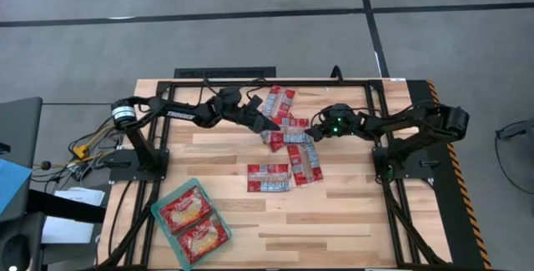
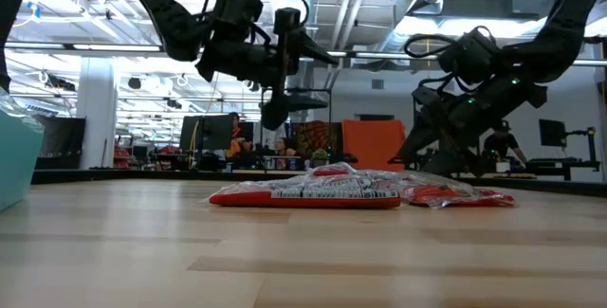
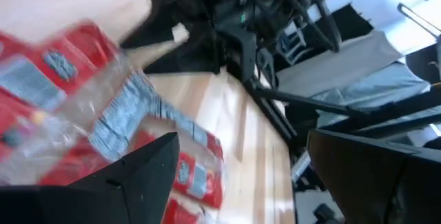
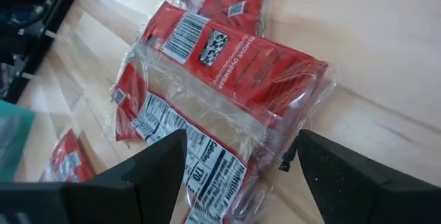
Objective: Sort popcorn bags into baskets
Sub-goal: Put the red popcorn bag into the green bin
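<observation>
A loose pile of red popcorn bags (image 1: 288,138) lies flat in the middle of the table, some overlapping; in the low view the pile (image 2: 313,190) is a low heap. The teal basket (image 1: 156,213) stands near the front left corner with two squarish red packets (image 1: 193,221) lying in it. My left gripper (image 1: 269,125) hangs open above the pile's far left part, well clear of it in the low view (image 2: 285,62). My right gripper (image 4: 241,176) is open just above a clear-ended red bag (image 4: 234,72) on the pile's right side, one finger on either side.
Black frame rails (image 1: 250,83) run along the table's far edge and down both sides past the arm bases. Two more bags (image 1: 269,177) lie apart on the pile's near side. Bare wood spreads over the table's near right part (image 1: 334,229). People sit in the room beyond.
</observation>
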